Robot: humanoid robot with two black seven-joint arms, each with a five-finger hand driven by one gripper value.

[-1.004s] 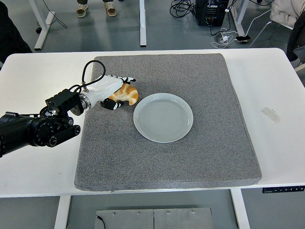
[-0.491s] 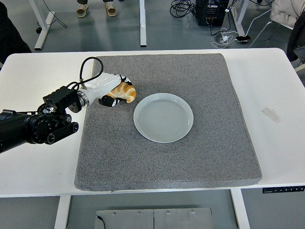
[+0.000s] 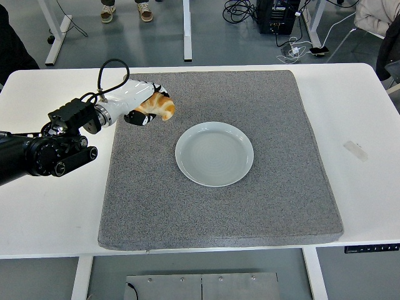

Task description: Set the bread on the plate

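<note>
Bread in hand, plate to the lower right

Bread comes first: a golden-brown, crescent-shaped bread roll [image 3: 161, 107] sits in the upper left of the frame, clamped by the white-shelled left hand [image 3: 139, 105], whose dark fingers [image 3: 139, 119] curl under and around its near end. The roll juts out of the grasp toward the right, its long axis running roughly left to right with the free tip curving slightly downward. It appears to be lifted clear of the grey felt mat [image 3: 262, 206] beneath, though the gap itself is hard to judge from this high view.

The round pale grey-blue plate [image 3: 214, 154] lies flat near the middle of the mat, down and to the right of the roll and apart from it, with a strip of bare mat between the two. That diagonal is what the coming move depends on: in my judgement the hand has to carry the roll rightward and toward the bottom of the frame until it hangs over the plate's centre, then lower and let go.

The left arm's black forearm [image 3: 37, 156] enters from the left edge, over the white worktop [image 3: 369, 125]. No right arm shows anywhere in the frame, so the left hand is the only one placed to finish the job.
</note>
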